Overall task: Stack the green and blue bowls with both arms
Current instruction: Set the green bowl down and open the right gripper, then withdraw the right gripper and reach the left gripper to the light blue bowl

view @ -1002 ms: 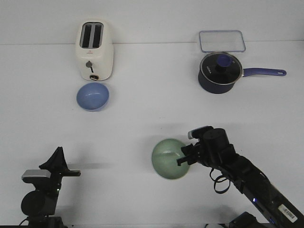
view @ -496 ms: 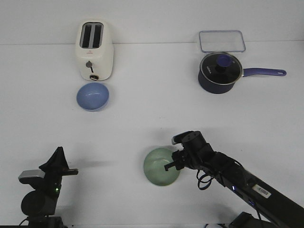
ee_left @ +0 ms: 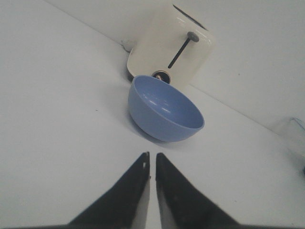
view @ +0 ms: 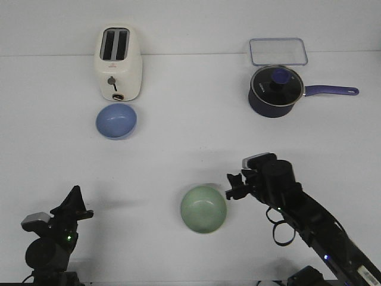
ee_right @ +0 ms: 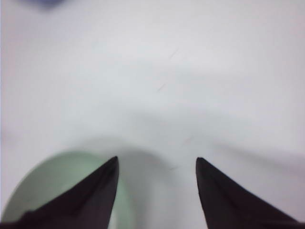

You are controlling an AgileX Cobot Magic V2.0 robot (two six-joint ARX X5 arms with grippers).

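On my front view the green bowl (view: 203, 209) sits upright on the white table (view: 178, 155) in the lower middle of the frame, held by nothing. My right gripper (view: 231, 188) hangs just to the right of its rim, a little above it in the picture, with the black arm running down to the lower right corner. In the right wrist view the two dark fingers (ee_right: 100, 193) are spread wide with bare table between them, and the green bowl (ee_right: 57, 186) shows blurred at the lower left, partly behind the left-hand finger; I cannot tell whether that finger touches the rim. The blue bowl (view: 116, 120) rests in the upper left of the front view, just in front of the cream toaster (view: 119, 63) and well apart from the green one. My left gripper (view: 76, 205) is down in the lower left corner of the front view, far from both bowls. In the left wrist view its fingers (ee_left: 138, 186) are pressed nearly together with only a thin slit between them, pinching nothing, and they point toward the blue bowl (ee_left: 164, 110), which stands against the toaster (ee_left: 169, 47). In the upper right of the front view a dark saucepan (view: 275, 90) with a glass lid stands just in front of a clear container (view: 278, 51).
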